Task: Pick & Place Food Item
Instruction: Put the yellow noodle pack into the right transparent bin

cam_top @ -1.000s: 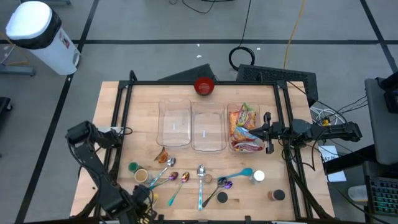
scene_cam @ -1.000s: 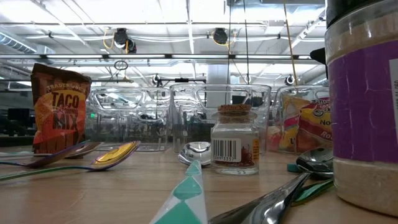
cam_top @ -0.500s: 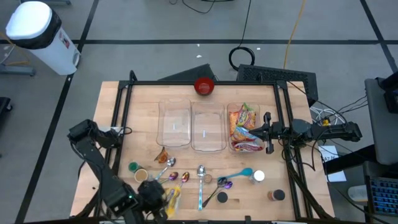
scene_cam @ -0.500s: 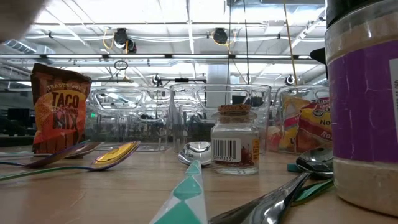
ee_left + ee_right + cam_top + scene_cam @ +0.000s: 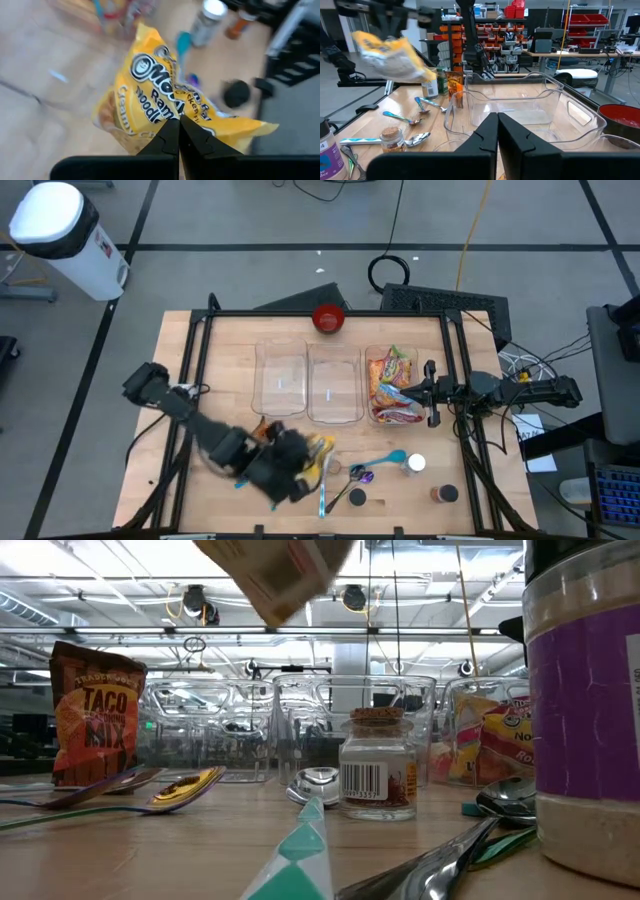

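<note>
Since the earlier frames the left arm has swung from the surface's near-left corner out over the spoons, and its left gripper (image 5: 178,131), pinched shut on a yellow ramen packet (image 5: 160,95), now carries it clear of the surface (image 5: 200,380), w/ the packet also showing at the low view's top. Looks like pick done, place pending, prob. into a clear bin (image 5: 281,383); right gripper (image 5: 497,131) waits closed, holding nothing, by the filled bin (image 5: 393,385). Legible: "Ramen", "Noodle", "Creamy" on the packet; "TACO MIX" on the taco pouch (image 5: 98,712).
</note>
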Tool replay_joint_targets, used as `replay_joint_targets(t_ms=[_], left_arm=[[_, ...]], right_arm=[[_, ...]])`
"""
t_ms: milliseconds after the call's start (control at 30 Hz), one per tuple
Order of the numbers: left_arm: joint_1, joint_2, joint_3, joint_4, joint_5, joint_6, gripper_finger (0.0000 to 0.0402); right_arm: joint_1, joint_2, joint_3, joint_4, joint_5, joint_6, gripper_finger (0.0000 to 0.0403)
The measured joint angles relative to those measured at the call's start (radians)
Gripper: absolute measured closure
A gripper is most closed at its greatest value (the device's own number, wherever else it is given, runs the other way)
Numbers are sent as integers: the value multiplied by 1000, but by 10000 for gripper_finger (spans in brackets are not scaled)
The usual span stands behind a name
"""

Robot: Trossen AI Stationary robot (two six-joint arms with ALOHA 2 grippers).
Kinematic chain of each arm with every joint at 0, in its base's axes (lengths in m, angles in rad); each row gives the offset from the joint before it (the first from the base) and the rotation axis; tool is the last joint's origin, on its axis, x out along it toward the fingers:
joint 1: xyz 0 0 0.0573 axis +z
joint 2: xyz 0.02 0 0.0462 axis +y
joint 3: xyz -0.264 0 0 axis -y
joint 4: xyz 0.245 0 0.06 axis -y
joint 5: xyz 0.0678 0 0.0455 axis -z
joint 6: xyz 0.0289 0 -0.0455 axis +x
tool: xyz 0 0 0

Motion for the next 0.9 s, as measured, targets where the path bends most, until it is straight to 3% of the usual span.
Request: replay_joint_targets(t_ms=[400, 900], left_arm=[[320, 0, 0, 76, 0, 373, 401], [444, 0, -22, 403, 0, 821, 401]], right_arm=[[0, 0, 0, 0, 0, 0, 403], [0, 0, 0, 0, 0, 0, 403]])
